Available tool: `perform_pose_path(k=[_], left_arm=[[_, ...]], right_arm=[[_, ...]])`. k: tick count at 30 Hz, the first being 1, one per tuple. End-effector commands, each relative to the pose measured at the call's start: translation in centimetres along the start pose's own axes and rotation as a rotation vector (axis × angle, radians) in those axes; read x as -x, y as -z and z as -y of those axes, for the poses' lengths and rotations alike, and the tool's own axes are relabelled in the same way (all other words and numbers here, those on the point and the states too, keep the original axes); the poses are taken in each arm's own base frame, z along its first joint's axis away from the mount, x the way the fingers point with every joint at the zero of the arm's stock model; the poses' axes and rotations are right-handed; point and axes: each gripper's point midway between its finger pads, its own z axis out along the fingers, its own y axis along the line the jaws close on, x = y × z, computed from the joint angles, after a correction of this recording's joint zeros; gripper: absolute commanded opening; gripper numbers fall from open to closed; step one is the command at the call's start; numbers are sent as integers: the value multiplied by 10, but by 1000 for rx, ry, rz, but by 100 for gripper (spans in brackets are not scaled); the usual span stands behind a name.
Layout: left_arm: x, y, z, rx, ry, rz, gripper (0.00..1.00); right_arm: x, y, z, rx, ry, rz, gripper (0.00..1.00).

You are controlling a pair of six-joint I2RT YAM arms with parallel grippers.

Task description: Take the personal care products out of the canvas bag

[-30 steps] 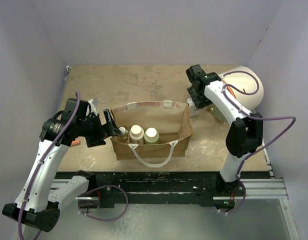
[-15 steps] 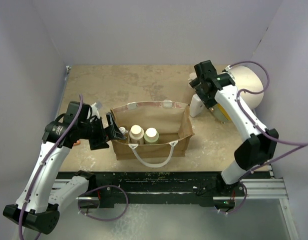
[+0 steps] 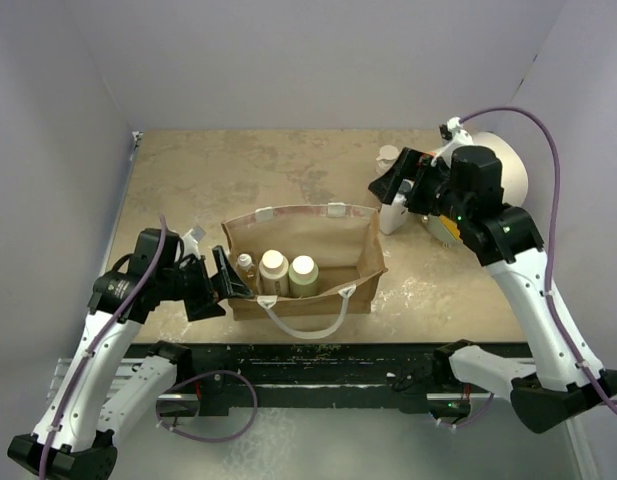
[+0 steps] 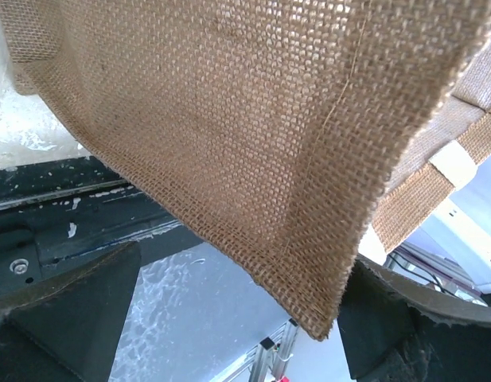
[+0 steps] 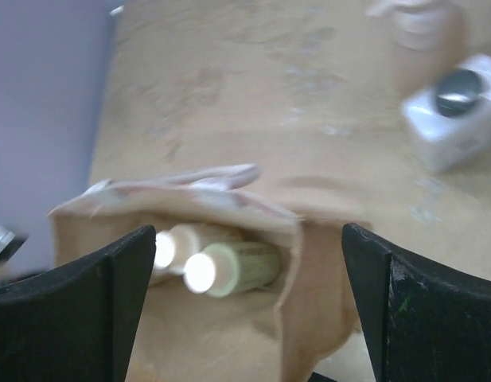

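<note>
The tan canvas bag point(image 3: 318, 290) stands mid-table with its mouth open. Inside stand the small amber white-capped bottle point(image 3: 246, 266), the cream wide-capped bottle point(image 3: 274, 266) and the olive-green cream-capped bottle point(image 3: 303, 270). The white black-capped bottle point(image 3: 392, 212) stands on the table right of the bag, and the beige pump bottle point(image 3: 388, 156) is beyond it. My left gripper point(image 3: 226, 282) is open at the bag's left end, a jaw on either side of a canvas corner point(image 4: 229, 119). My right gripper point(image 3: 386, 186) is open and empty in the air, right of the bag.
The large white cylinder point(image 3: 503, 165) lies at the back right behind my right arm. The right wrist view looks down into the bag point(image 5: 309, 318) at the olive bottle point(image 5: 249, 267) and cream bottle point(image 5: 177, 243). The table's front edge and black rail point(image 3: 308, 355) run just near the bag.
My right arm has lifted, its open gripper now turned toward the bag. My left gripper has shifted slightly nearer along the bag's left end.
</note>
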Motion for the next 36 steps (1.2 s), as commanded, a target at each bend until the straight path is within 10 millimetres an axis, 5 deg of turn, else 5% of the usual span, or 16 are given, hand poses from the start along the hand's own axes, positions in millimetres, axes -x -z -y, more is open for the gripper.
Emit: perform_pose_path(k=[1,7,11,18,25,36], left_arm=[[-4,-1,4,-56,-11,2,99],[-18,-14,-14,-31,7,-59,99],[-27,-20,-25,-27,13,-85,99],[-37,-30,-38,-17,24,-124,99],[-40,-35,-44,-15,25,-128,99],[-34,-25,-35,-20,15,-87,99]], right_arm=[[-8,35,-95,490,263,-64,100],[-103,50,-154,659,408,-342,100],[-164,39,-143,586,444,-486,100],[-234,28,-105,431,530,-576,99],[-259,1,-61,224,508,-533,99],[-222,-41,-79,59,632,-391,100]])
